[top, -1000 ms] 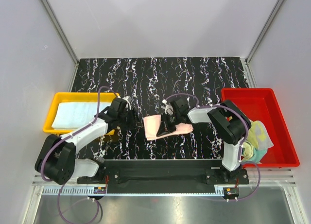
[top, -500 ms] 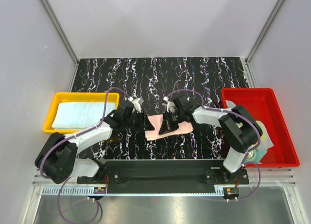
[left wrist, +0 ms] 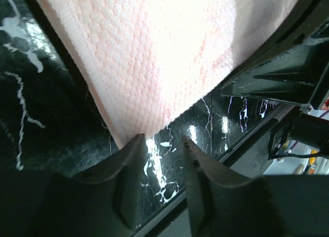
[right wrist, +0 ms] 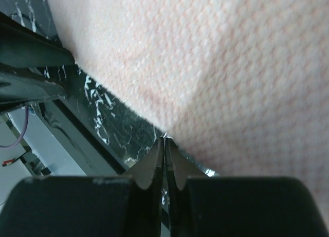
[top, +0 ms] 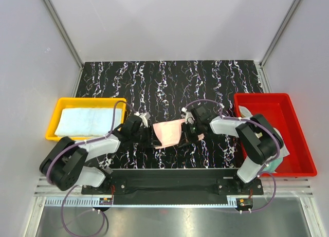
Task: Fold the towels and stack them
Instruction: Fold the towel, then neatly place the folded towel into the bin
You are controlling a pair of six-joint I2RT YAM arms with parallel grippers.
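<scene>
Pink towel (top: 167,132) flat on surface (top: 216,83). Left fingers (left wrist: 128,170) spread apart at its corner; right fingers (right wrist: 149,170) pinched on its edge.

Both wrist views crop the pink towel (left wrist: 169,52).

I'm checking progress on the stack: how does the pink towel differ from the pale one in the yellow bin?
The pink towel lies on the table; the pale blue towel lies in the yellow bin. The pink towel looks smaller and skewed, with the right gripper shut at its near edge; the pale blue towel is a wider, squarer rectangle that nothing touches. Both are plain, light-coloured cloths.
</scene>
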